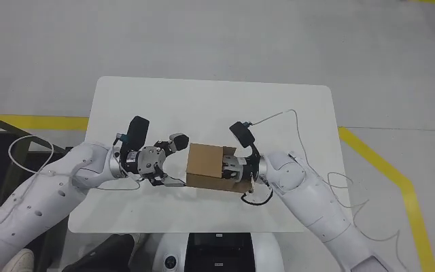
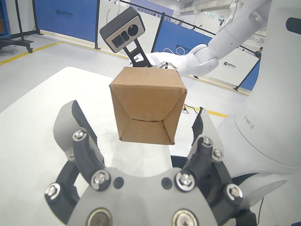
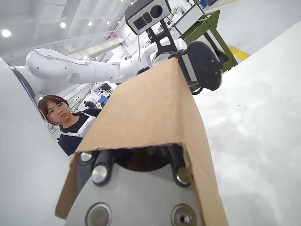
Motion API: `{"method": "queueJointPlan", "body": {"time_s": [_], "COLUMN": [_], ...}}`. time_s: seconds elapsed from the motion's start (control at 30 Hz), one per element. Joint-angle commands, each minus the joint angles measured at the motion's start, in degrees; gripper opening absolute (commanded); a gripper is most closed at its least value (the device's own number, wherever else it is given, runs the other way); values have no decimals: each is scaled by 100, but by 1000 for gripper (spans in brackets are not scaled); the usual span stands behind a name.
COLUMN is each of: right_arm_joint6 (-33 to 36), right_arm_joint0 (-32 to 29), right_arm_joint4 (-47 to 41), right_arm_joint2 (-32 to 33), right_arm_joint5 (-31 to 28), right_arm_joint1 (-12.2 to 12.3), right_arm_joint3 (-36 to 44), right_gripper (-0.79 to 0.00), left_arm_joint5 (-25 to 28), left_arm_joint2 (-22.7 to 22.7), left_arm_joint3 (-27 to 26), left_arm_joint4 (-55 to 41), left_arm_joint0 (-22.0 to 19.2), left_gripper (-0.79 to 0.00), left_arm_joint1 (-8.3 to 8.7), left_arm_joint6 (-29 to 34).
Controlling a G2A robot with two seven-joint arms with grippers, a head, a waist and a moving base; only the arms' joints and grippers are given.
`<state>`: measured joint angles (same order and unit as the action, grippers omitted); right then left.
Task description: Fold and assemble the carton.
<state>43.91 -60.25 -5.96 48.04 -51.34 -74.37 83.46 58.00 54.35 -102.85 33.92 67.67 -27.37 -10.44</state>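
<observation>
In the top view, the left arm comes in from the lower left, its forearm lying across the smooth white table [image 1: 204, 102]. The left gripper [image 1: 174, 162] points towards frame centre. Its jaws are spread wide and hold nothing. Its pale metal fingers [image 2: 77, 116] carry black, rough-edged pads.

Just right of it, apart from both pads, is the carton [image 1: 206, 163], a plain brown cardboard box low in the frame's centre. The end facing the left gripper is closed by folded flaps that meet in slanted seams. The far end is open with a ragged edge, and it sleeves over the right gripper [image 1: 234, 170]. Inside the cardboard, that gripper's jaws are shut.

The right arm reaches in from the lower right, bent at the elbow.
</observation>
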Motion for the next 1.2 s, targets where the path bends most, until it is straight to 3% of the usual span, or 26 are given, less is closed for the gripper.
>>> {"method": "queueJointPlan", "body": {"time_s": [0.0, 0.7, 0.73, 0.8, 1.03, 1.17], "right_arm_joint6": [-5, -141, -143, -138, -150, -192], "right_arm_joint0": [36, 131, 137, 148, 183, 186], "right_arm_joint4": [4, 333, 328, 320, 324, 377], "right_arm_joint2": [-58, -225, -230, -242, -259, -258], "right_arm_joint5": [-30, 168, 170, 173, 181, 192], "right_arm_joint1": [-11, -6, -5, -3, 6, 12], "right_arm_joint3": [-22, 203, 201, 199, 185, 187], "right_gripper": [-785, -785, -785, -785, -785, -785], "left_arm_joint5": [0, 0, 0, 0, 0, 0], "left_arm_joint2": [-63, -641, -666, -713, -875, -957], "left_arm_joint3": [8, 34, 30, 31, 61, 74], "left_arm_joint4": [0, 610, 622, 650, 645, 636], "left_arm_joint0": [-61, -490, -501, -526, -618, -677], "left_gripper": [0, 0, -15, -160, -256, -268], "left_arm_joint1": [2, 12, 19, 32, 78, 104], "left_arm_joint6": [20, -375, -393, -429, -521, -546]}}
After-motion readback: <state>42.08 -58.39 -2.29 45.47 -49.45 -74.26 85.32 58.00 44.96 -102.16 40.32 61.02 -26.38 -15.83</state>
